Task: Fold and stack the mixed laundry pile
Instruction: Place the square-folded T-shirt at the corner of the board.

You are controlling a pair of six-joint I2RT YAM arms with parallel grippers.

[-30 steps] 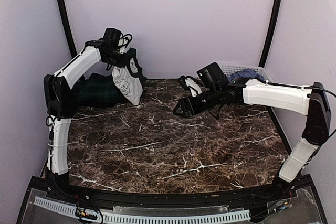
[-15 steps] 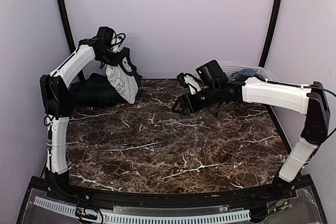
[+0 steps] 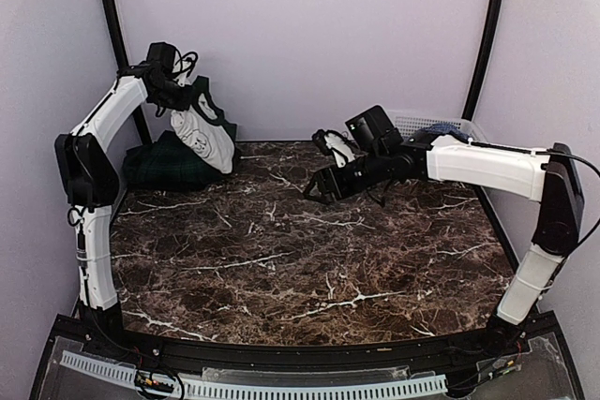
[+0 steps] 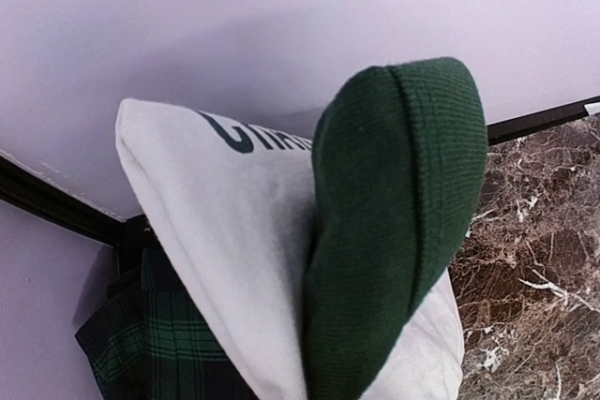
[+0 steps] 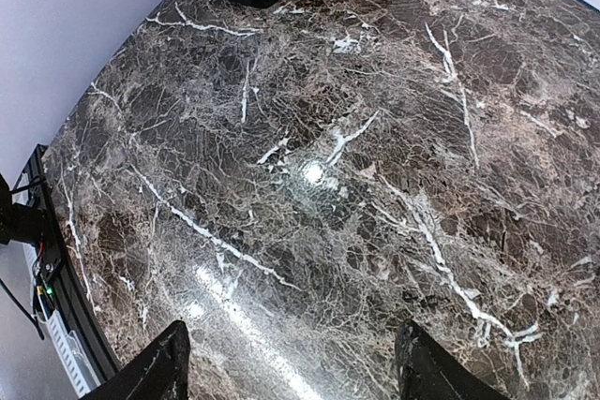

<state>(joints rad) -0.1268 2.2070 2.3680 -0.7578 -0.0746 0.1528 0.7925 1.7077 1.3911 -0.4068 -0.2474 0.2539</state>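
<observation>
My left gripper [image 3: 174,100] is high in the upper left of the top view, clamped down on the white garment [image 3: 202,133]. The garment hangs from it doubled over. Its lower end is close above the dark green plaid garment [image 3: 164,161] heaped at the back left corner of the table [image 3: 309,269], and I can't tell if the two touch. The left wrist view shows mostly cloth, with a dark green ribbed cuff [image 4: 398,222] flopped across the white, so I can't see how much fabric is in the pinch.

My right gripper [image 3: 319,189] hovers over the back middle of the table, fingers spread wide with nothing between them. The blue-check shirt [image 3: 439,130] lies in the white basket [image 3: 412,122] at the far right.

What worries me:
- **Slip:** if the pinch holds only a thin edge, the cloth could slide out and land crumpled on the plaid piece.
- **Snag:** if I swing the garment toward the centre while its lower end is on the plaid, the plaid may drag along with it.
- **Wrong grab:** with the garment doubled, my right gripper could catch the loose cuff or two layers rather than a clean corner, and then it won't spread flat.
- **Clearance:** the left arm is close to the dark frame post [image 3: 111,16] and the back wall, so there is little room to lift higher.
</observation>
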